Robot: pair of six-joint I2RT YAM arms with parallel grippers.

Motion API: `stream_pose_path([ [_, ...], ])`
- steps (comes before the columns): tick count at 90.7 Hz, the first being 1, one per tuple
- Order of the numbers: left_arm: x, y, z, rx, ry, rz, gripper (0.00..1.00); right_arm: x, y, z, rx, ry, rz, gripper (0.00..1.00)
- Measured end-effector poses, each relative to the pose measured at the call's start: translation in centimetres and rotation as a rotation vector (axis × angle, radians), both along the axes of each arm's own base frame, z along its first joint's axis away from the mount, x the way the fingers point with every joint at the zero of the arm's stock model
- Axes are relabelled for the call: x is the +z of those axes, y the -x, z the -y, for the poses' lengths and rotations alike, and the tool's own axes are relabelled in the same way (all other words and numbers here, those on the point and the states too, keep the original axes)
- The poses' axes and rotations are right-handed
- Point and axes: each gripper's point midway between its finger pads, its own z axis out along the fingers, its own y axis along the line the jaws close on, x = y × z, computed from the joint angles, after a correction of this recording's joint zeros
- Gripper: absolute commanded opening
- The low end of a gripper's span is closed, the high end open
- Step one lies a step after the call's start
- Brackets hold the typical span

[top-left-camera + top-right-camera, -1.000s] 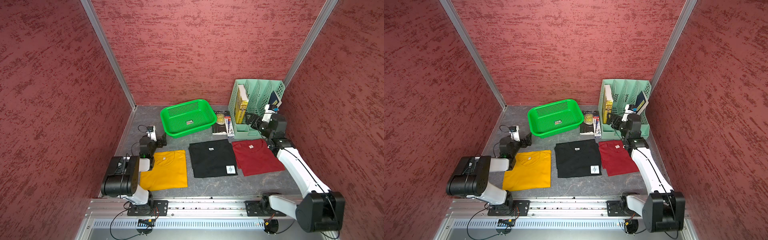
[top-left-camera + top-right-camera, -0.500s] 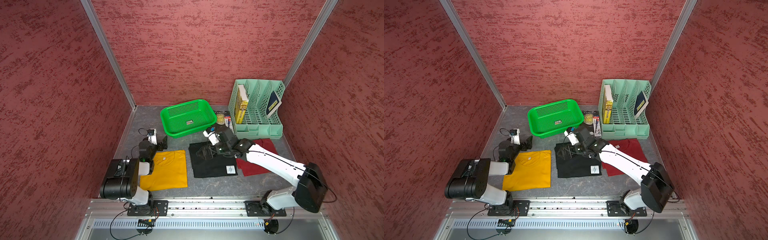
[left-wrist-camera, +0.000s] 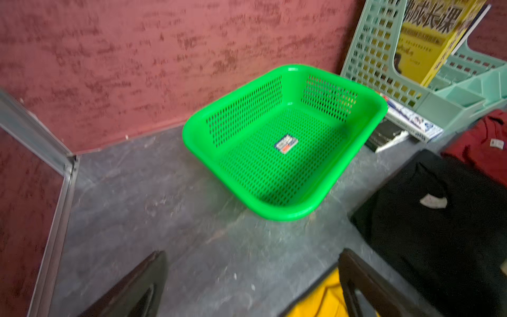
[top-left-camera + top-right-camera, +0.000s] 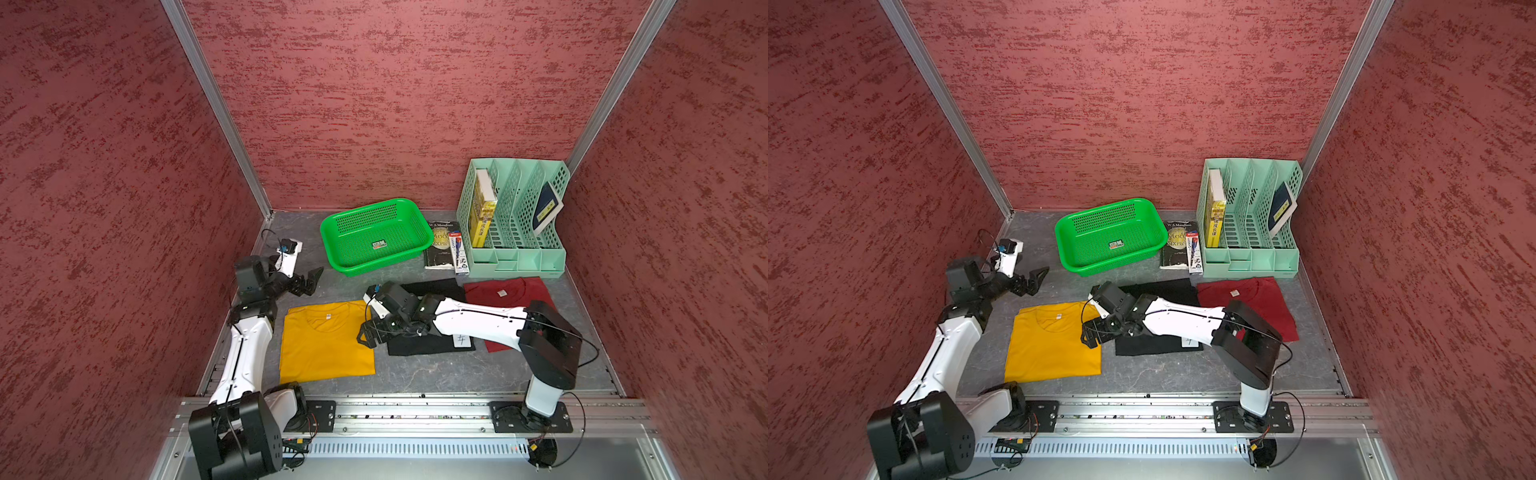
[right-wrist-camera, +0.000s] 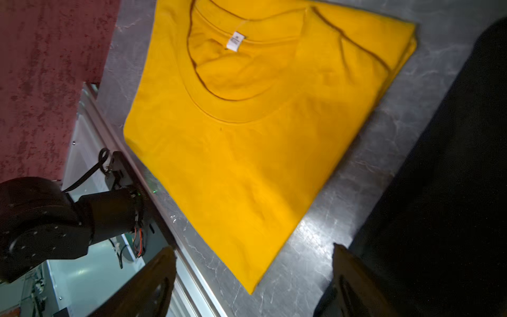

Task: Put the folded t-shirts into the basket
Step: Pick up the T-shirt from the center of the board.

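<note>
Mint-green file organizer [image 4: 519, 259] on the grey table [image 4: 436, 374]; a yellow book [image 4: 482, 216] upright in one end slot; a dark blue booklet [image 4: 546, 205] leaning in the other; a black book [image 4: 438, 249] flat just beside it, pen pack [image 4: 459, 255] on top.

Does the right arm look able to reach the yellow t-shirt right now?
Probably yes: the right gripper hangs open at the edge of the yellow t-shirt, beside the black t-shirt; nothing lies on it.

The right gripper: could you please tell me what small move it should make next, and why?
The right gripper hangs open at the edge of the yellow t-shirt, beside the black t-shirt, and the basket holds no shirts. I would probably lower it and close on that yellow edge.
</note>
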Motion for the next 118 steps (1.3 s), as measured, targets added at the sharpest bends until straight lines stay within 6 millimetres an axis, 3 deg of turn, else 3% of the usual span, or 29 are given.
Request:
stream_pose_path([
  [10, -3.3, 2.8, -0.8, -0.007, -0.009, -0.153, 1.00, -1.8, -0.5, -0.3, -0.054, 0.047, -0.028, 0.83],
  [19, -5.1, 4.6, -0.4, -0.034, -0.019, -0.242, 1.00, -3.2, -0.3, -0.6, -0.075, 0.089, -0.046, 0.76],
  [36, -7.0, 6.8, -0.3, -0.068, -0.071, -0.343, 1.00, -5.3, 2.5, -2.5, -0.057, 0.144, -0.056, 0.64],
  [57, -8.8, 7.4, -1.1, -0.146, -0.140, -0.450, 1.00, -5.7, 4.8, -3.2, -0.071, 0.161, -0.042, 0.62],
  [73, -9.8, 6.8, -2.5, -0.178, -0.202, -0.522, 1.00, -5.7, 5.5, -0.1, -0.114, 0.225, -0.025, 0.67],
  [81, -10.3, 6.9, -3.0, -0.185, -0.231, -0.549, 1.00, -5.4, 6.1, 0.2, -0.090, 0.236, -0.020, 0.71],
  [89, -10.6, 7.1, -3.3, -0.192, -0.252, -0.563, 1.00, -4.2, 7.1, -1.7, -0.020, 0.168, -0.020, 0.70],
  [105, -11.0, 7.1, -3.6, -0.229, -0.300, -0.561, 1.00, -0.4, 9.3, -9.9, 0.121, -0.149, -0.069, 0.62],
  [118, -11.4, 6.8, -3.8, -0.286, -0.358, -0.528, 1.00, -2.0, 10.3, -12.0, 0.173, -0.187, -0.111, 0.62],
])
